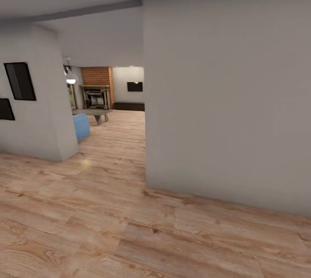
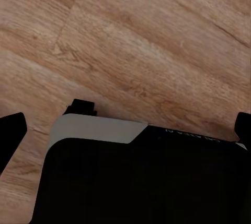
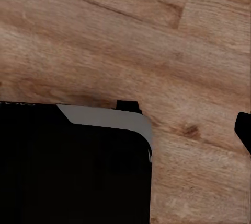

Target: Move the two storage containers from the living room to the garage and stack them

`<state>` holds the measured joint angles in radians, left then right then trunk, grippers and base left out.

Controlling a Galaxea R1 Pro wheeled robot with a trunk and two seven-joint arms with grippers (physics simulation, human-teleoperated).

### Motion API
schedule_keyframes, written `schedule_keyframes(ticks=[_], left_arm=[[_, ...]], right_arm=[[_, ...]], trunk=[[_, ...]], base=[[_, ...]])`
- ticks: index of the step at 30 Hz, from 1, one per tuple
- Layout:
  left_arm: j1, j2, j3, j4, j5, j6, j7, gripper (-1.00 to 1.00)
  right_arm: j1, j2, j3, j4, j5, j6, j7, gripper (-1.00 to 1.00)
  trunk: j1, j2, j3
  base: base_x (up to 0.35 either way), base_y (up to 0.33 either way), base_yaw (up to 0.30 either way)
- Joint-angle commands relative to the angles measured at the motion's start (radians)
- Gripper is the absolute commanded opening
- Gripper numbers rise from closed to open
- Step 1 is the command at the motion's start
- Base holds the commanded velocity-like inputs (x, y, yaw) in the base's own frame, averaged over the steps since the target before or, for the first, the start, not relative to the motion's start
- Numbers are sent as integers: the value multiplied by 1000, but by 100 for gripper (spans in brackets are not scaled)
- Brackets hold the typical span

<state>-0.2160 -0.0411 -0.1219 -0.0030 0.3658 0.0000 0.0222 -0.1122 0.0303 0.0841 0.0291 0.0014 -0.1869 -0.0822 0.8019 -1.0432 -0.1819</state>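
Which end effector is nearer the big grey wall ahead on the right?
Right, likely. Both the left end effector and right end effector hang beside the robot's base, pointing down at the wood floor. The grey wall stands ahead, right of centre, on the right arm's side.

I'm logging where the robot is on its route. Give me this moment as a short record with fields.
place: hallway with wood-plank floor
ahead: opening into the living room
seen through opening: brick fireplace, blue sofa, low table
near right: grey wall
near left: wall with dark frames
storage containers: none in sight
wrist views: plank floor and the robot's dark base
gripper state: cannot tell
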Motion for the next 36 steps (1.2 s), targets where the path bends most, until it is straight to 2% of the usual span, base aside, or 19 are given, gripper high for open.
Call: schedule_keyframes(ticks=[1,36], left_arm=[[-1,0,-8,0,8,0,2,100],[0,-2,-8,0,8,-5,2,100]], right_arm=[[-1,0,8,3,0,-5,-5,100],[-1,2,8,3,2,-5,-5,100]], trunk=[[1,-1,-1],[1,-1,-1]], base=[[332,0,271],[332,0,271]])
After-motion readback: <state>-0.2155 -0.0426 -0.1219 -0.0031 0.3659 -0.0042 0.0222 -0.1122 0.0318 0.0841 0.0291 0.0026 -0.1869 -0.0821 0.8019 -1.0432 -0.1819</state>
